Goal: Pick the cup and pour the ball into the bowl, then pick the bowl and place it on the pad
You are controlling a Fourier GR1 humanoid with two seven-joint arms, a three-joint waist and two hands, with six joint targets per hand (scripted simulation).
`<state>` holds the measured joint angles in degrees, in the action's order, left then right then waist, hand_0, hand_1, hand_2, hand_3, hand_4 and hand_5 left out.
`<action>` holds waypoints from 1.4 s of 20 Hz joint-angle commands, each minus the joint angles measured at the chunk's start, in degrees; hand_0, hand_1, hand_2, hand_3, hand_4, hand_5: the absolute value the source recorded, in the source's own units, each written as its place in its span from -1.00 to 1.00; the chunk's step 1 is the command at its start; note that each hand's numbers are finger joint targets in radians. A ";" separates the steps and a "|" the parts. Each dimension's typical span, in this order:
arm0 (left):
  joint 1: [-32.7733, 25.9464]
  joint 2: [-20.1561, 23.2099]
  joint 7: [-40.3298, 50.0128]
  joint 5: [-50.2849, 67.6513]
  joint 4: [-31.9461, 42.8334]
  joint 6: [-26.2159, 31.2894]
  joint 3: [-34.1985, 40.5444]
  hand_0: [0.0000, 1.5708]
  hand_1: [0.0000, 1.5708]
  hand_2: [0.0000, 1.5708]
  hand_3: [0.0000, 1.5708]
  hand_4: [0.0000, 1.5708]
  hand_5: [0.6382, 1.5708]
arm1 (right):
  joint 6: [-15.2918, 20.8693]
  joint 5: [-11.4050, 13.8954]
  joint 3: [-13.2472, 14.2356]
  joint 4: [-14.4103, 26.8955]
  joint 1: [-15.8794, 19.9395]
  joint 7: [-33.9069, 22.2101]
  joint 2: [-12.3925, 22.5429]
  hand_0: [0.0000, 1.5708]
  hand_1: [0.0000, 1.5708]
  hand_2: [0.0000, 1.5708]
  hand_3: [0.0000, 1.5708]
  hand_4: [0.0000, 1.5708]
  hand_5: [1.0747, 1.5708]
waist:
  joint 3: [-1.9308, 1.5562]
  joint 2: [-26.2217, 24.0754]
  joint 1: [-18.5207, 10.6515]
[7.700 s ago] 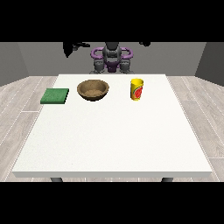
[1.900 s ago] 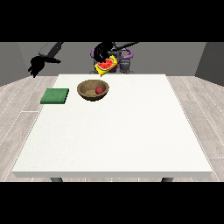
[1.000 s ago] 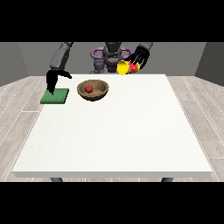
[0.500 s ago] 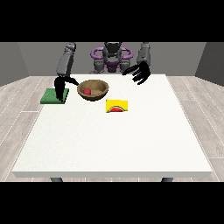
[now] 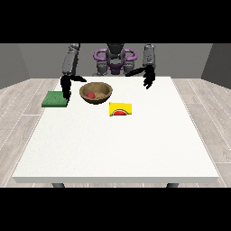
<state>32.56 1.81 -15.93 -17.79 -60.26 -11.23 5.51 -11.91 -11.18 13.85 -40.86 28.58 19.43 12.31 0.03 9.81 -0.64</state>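
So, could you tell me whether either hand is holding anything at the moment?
Neither: the cup lies on the table, the bowl sits untouched.

From here I cannot tell whether the hand at the view's left (image 5: 66, 86) touches the pad (image 5: 55, 99) or hangs just above its corner nearest the bowl (image 5: 95, 93); the hand covers that corner. Only the top of the ball (image 5: 90, 95) shows, the rest sits behind the bowl's near wall. The cup (image 5: 121, 109) lies on its side on the worktop (image 5: 117, 144), and I cannot make out its opening. The hand at the view's right (image 5: 147, 79) is too small for me to read whether its fingertips meet the far edge.
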 commanded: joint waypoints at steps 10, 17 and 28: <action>4.75 -0.07 5.06 -0.11 -8.77 3.79 -4.40 -1.00 -1.00 -1.00 -1.00 -1.00 0.97 | -0.47 -1.61 3.37 8.77 0.15 9.34 -0.08 -1.00 -1.00 -1.00 -1.00 -0.83 0.84 | -0.11 6.33 -7.42; 0.92 0.05 4.57 1.00 -8.52 5.37 -5.06 -1.00 -1.00 -1.00 -1.00 -1.00 0.98 | 3.82 -3.53 3.86 7.58 1.64 5.62 -4.58 -1.00 -1.00 -1.00 -1.00 -0.69 0.84 | -0.03 2.99 -9.05; 1.62 3.80 4.31 3.71 -8.10 7.16 -1.01 -1.00 -1.00 -1.00 -1.00 -1.00 0.99 | 9.41 -1.98 1.02 9.76 2.91 4.80 -9.79 -1.00 -1.00 -1.00 -1.00 -0.52 0.92 | -0.04 2.64 -6.35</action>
<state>32.64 3.85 -11.30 -15.58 -68.16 -5.57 2.89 -5.66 -14.10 15.87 -33.51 31.95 24.46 5.73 0.49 10.42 -6.76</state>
